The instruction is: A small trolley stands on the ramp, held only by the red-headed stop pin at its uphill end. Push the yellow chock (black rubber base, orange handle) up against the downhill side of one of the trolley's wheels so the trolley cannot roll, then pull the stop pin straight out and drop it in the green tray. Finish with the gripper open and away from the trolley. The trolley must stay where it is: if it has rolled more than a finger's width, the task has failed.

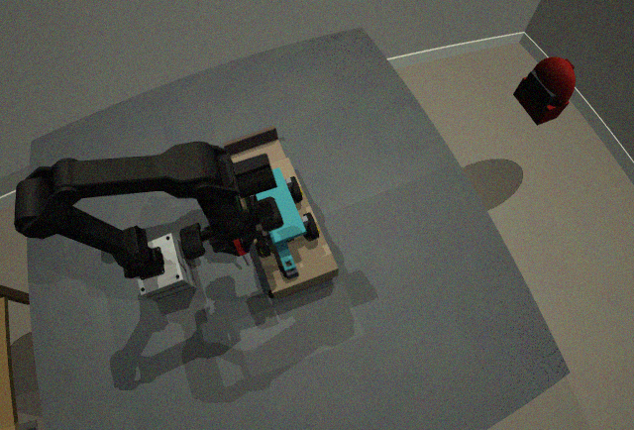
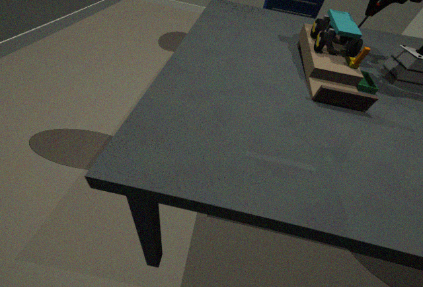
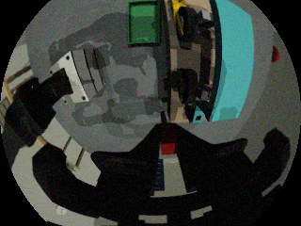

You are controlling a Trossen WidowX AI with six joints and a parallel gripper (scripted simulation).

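We see the gripper (image 2: pixel 374 6) pinching the stop pin (image 2: pixel 371 8), raised beside the trolley (image 2: pixel 336 32). Chock (image 2: pixel 357 58) sits against a wheel.

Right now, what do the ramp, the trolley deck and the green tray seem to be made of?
The ramp looks like matt wood or board: pale tan top, dark brown end faces. The trolley deck looks like smooth painted plastic or metal: flat, even turquoise. The green tray seems matt plastic, uniformly green with thin walls. None of this is certain.
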